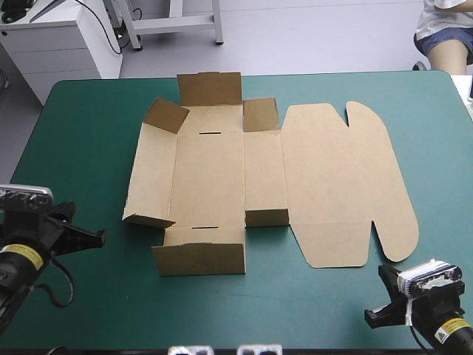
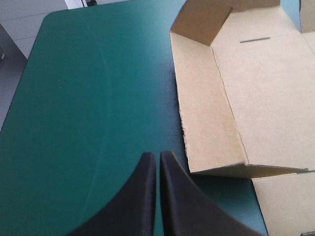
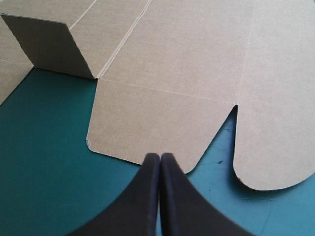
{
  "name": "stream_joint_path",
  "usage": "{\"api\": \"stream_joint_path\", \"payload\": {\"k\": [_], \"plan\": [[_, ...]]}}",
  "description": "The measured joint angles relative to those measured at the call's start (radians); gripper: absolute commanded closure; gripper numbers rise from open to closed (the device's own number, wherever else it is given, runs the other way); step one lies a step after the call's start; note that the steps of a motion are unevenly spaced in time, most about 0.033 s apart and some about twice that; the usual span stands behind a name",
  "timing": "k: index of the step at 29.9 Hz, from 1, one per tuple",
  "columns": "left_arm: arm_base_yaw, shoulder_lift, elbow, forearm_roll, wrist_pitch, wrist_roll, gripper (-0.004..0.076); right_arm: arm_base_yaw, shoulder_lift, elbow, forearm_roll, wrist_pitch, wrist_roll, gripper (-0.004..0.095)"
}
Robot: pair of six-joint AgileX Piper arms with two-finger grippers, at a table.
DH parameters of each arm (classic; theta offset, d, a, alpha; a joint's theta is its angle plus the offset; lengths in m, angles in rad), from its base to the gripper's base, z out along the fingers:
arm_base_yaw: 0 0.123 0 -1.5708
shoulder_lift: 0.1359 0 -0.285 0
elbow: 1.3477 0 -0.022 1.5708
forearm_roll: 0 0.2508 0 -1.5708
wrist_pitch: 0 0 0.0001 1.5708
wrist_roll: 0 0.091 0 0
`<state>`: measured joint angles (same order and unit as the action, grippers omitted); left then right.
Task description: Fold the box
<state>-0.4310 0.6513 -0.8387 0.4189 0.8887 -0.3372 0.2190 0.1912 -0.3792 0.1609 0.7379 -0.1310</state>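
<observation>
Lying on the teal-green cover (image 1: 89, 148), the brown box (image 1: 214, 177) is mostly flat.

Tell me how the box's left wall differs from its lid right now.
The left wall is a narrow strip with its end flaps folded up. The lid lies fully flat on the teal-green cover. The lid is far broader than the left wall. The lid ends in rounded ears, the left wall in squarish flaps. Both are the same brown board.

Fin-shaped black left claw (image 2: 157, 155), matching right claw (image 3: 159, 156), yellow wrist labels (image 1: 21, 257)
</observation>
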Motion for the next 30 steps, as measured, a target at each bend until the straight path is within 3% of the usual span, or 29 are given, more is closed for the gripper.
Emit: {"api": "stream_joint_path", "payload": {"k": [15,19,24,30], "plan": [[0.067,0.285,-0.022,-0.055,-0.023,0.070,0.0707,0.000,0.000,0.000,0.000,0.000,0.000,0.0928],[0.203,0.398,-0.024,-0.179,-0.048,0.227,0.0707,0.000,0.000,0.000,0.000,0.000,0.000,0.0928],[0.448,0.491,-0.026,-0.598,-0.113,0.525,0.0707,0.000,0.000,0.000,0.001,0.000,0.000,0.0928],[0.733,0.563,-0.076,-1.029,-0.041,0.824,0.0707,0.000,0.000,0.000,0.002,0.000,0.000,0.0928]]}}
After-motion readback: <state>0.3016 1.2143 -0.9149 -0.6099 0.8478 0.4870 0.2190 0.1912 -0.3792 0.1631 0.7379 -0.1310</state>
